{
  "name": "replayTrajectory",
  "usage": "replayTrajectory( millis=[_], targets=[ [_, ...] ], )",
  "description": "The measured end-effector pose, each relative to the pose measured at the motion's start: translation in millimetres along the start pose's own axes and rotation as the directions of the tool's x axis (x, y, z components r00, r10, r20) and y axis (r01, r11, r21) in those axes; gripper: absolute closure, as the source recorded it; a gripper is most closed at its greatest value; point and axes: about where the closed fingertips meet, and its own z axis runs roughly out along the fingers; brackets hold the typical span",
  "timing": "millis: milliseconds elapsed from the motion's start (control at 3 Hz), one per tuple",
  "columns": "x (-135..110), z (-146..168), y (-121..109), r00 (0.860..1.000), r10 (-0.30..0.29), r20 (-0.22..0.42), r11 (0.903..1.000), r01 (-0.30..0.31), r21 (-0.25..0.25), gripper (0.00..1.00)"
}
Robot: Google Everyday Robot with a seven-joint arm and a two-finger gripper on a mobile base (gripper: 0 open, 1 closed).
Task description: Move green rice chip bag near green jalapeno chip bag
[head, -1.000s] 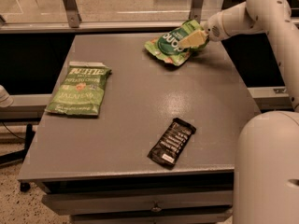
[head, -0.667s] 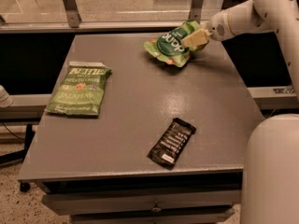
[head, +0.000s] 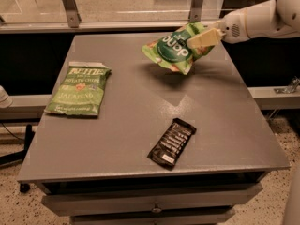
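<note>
Looking toward the far right of the table, you find the gripper with its jaws pinching the upper edge of the green rice chip bag; the bag hangs tilted above the surface; the green jalapeno chip bag lies flat at the left, well apart; a black snack bar lies near the front edge.

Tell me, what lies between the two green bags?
Only bare table, in the camera view. The gripper holds the rice bag far right; jalapeno bag lies left.
</note>
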Motion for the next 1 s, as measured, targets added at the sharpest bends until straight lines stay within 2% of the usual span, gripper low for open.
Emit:
replayTrajectory(
  millis=[333, 667, 1000],
  targets=[
    [-4, -9, 27, 0.996, 0.06, 0.063, 0.9982, -0.06, -0.004, 1.0],
    [-22, 4, 54, 0.987, 0.107, 0.118, 0.994, -0.109, 0.011, 1.0],
    [-42, 24, 71, 0.977, 0.145, 0.157, 0.9884, -0.15, 0.021, 1.0]
  ],
)
